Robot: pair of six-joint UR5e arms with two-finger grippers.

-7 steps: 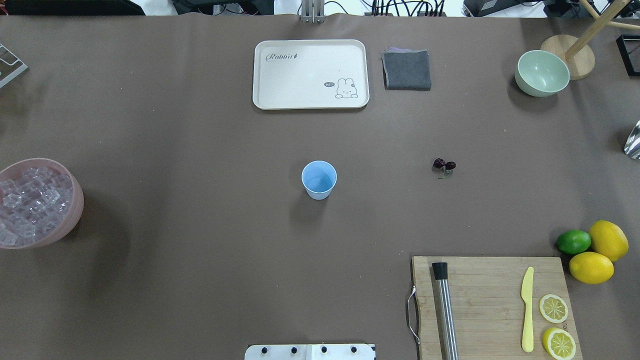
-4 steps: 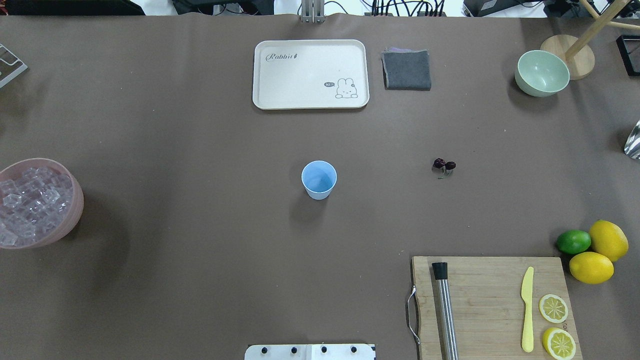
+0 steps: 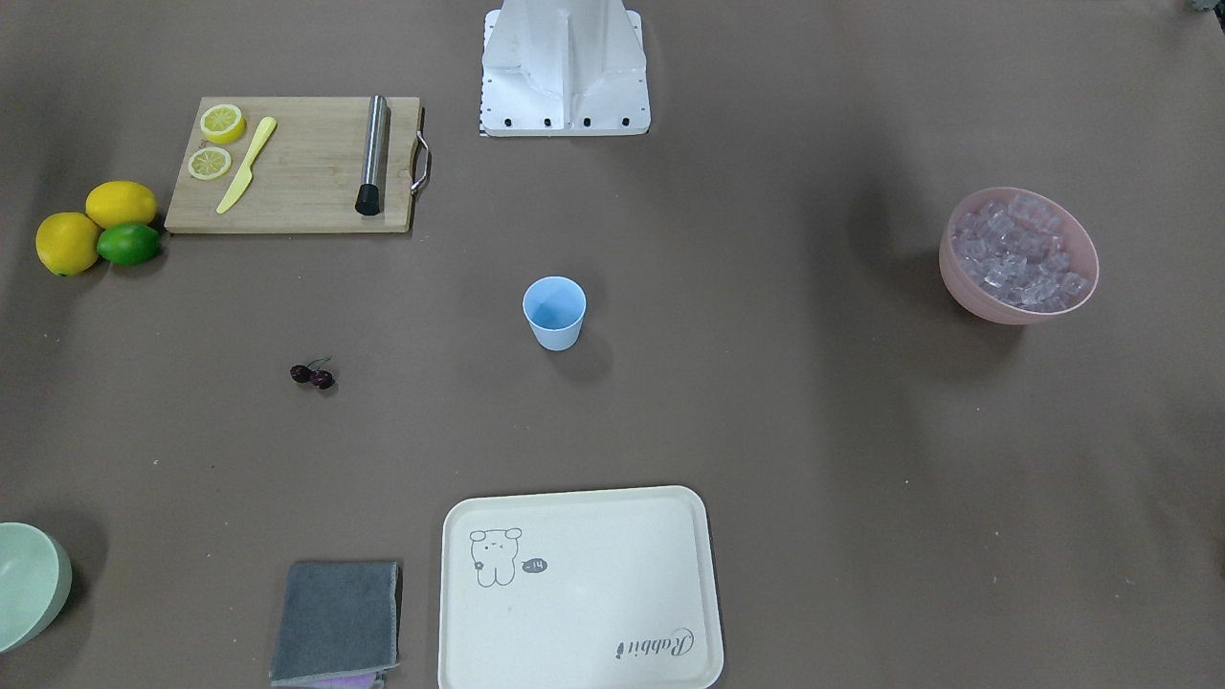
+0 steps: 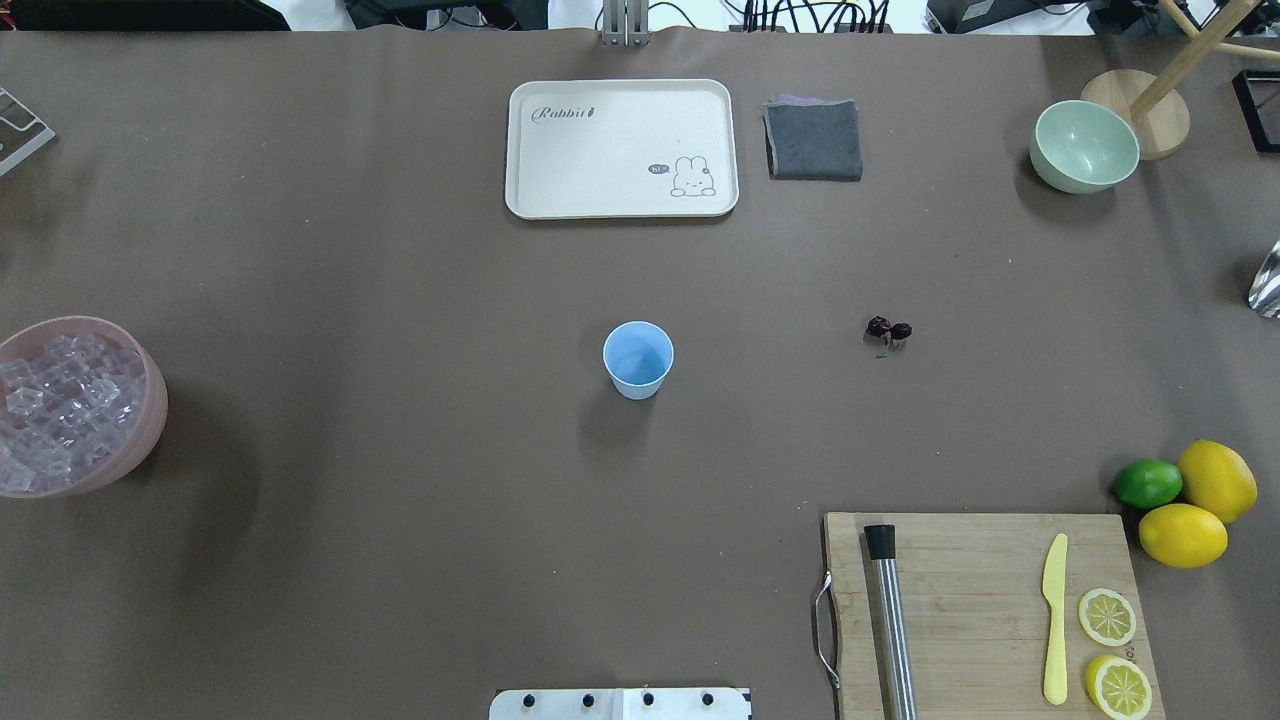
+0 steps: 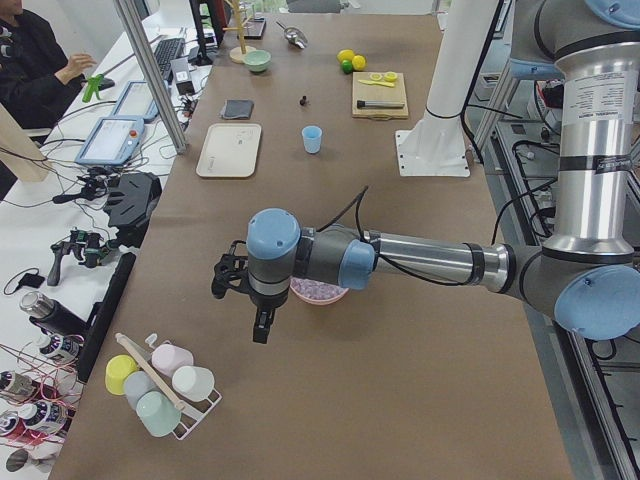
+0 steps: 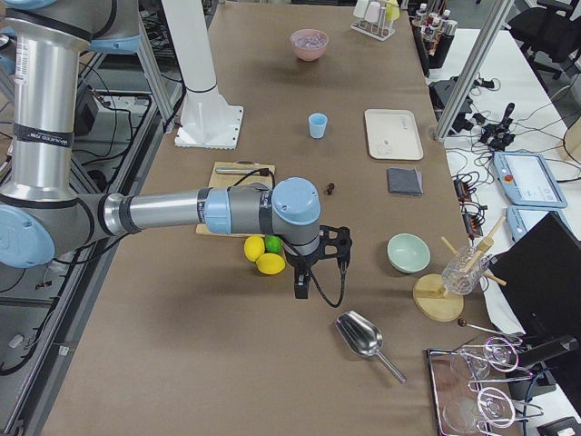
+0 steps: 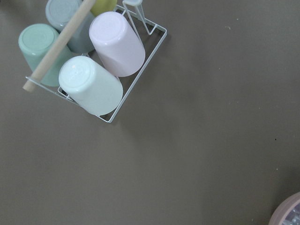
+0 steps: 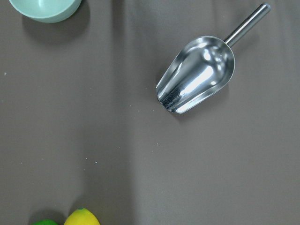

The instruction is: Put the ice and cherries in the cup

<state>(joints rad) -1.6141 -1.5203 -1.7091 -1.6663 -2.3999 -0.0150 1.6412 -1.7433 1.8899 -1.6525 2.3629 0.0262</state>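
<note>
The light blue cup (image 4: 638,358) stands upright at the table's middle; it also shows in the front view (image 3: 554,311). The dark cherries (image 4: 889,329) lie on the bare table to its right, also in the front view (image 3: 313,375). The ice (image 4: 55,405) fills a pink bowl (image 4: 150,400) at the left edge. My left gripper (image 5: 262,325) hangs beyond that bowl, near a cup rack (image 5: 160,385). My right gripper (image 6: 301,286) hangs past the lemons, near a metal scoop (image 6: 361,338). I cannot tell whether either gripper is open or shut. Neither shows in the overhead or front view.
A cutting board (image 4: 985,610) with muddler, yellow knife and lemon slices lies front right. Lemons and a lime (image 4: 1185,495) sit beside it. A cream tray (image 4: 620,148), grey cloth (image 4: 813,138) and pale green bowl (image 4: 1083,146) stand at the far side.
</note>
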